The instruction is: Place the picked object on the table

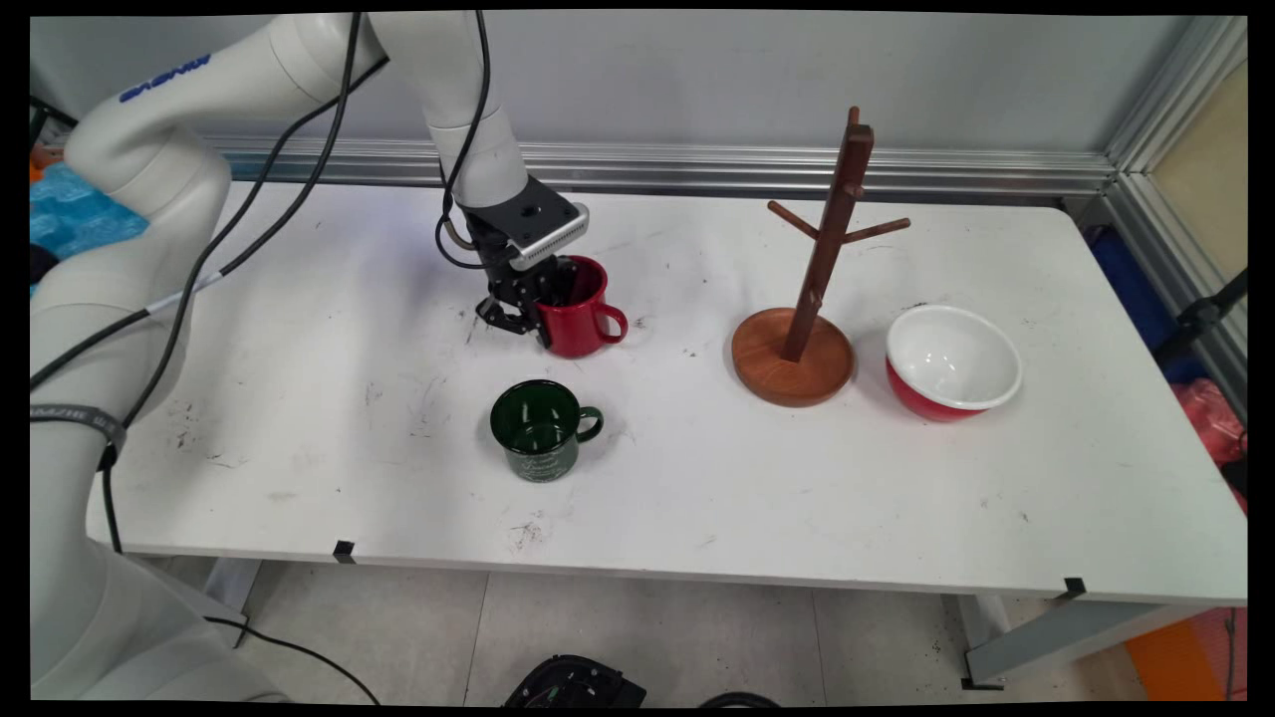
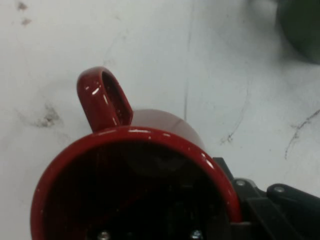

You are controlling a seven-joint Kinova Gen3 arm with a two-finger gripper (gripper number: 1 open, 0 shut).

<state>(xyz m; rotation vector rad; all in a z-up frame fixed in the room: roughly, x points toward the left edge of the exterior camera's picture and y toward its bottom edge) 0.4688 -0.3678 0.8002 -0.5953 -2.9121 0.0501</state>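
Spanning the scene, the white table (image 1: pixel 697 478) carries a wooden mug tree (image 1: pixel 812 289), a bowl (image 1: pixel 951 360), a green mug (image 1: pixel 541 428) and a red mug (image 1: pixel 578 309). A steady, level grip suits this stage. The claw (image 1: pixel 528 314) straddles the red mug's rim, one finger inside, seemingly clamped on the wall.

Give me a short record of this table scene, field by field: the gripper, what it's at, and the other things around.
gripper: at the red mug's rim, one finger inside, one outside
red mug: upright on the white table, handle to picture right
green mug: upright, nearer the camera than the red mug
wooden mug tree: right of the mugs, pegs bare
red bowl: white inside, beside the tree's base
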